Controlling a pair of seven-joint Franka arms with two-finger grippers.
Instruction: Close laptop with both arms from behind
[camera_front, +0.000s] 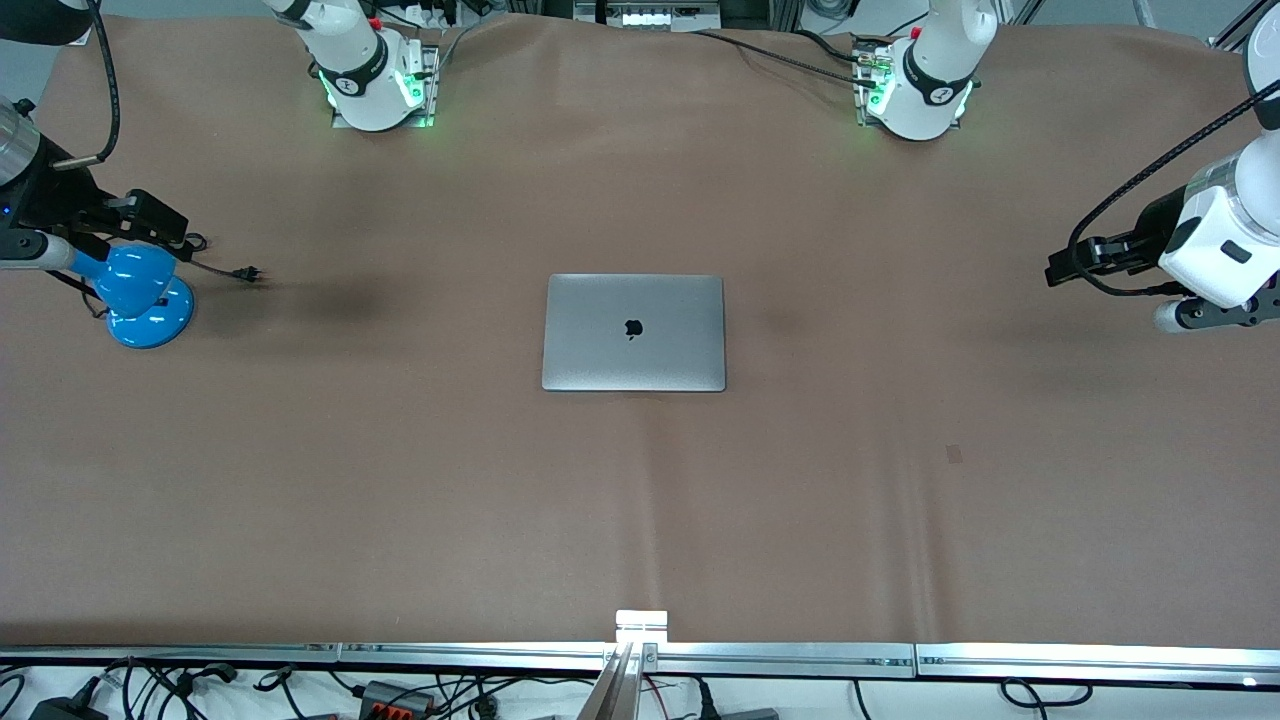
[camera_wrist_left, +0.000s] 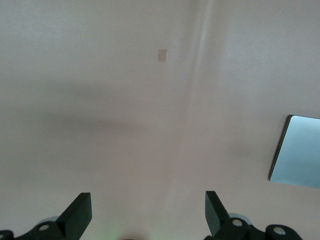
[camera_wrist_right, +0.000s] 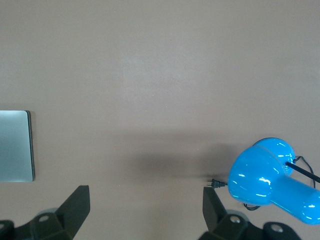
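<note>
The space-grey laptop (camera_front: 634, 333) lies shut and flat at the middle of the table, its lid with the black apple logo facing up. An edge of it shows in the left wrist view (camera_wrist_left: 300, 160) and in the right wrist view (camera_wrist_right: 15, 145). My left gripper (camera_front: 1062, 270) hangs open and empty over the table's left-arm end, well apart from the laptop; its open fingers show in its wrist view (camera_wrist_left: 147, 200). My right gripper (camera_front: 150, 222) is open and empty over the right-arm end, above a blue lamp; it also shows in its wrist view (camera_wrist_right: 145, 192).
A blue desk lamp (camera_front: 145, 300) stands at the right arm's end, its black cord and plug (camera_front: 250, 273) lying on the brown cloth; both show in the right wrist view (camera_wrist_right: 270, 180). A small tape mark (camera_front: 954, 453) lies toward the left arm's end. A metal rail (camera_front: 780, 655) edges the table.
</note>
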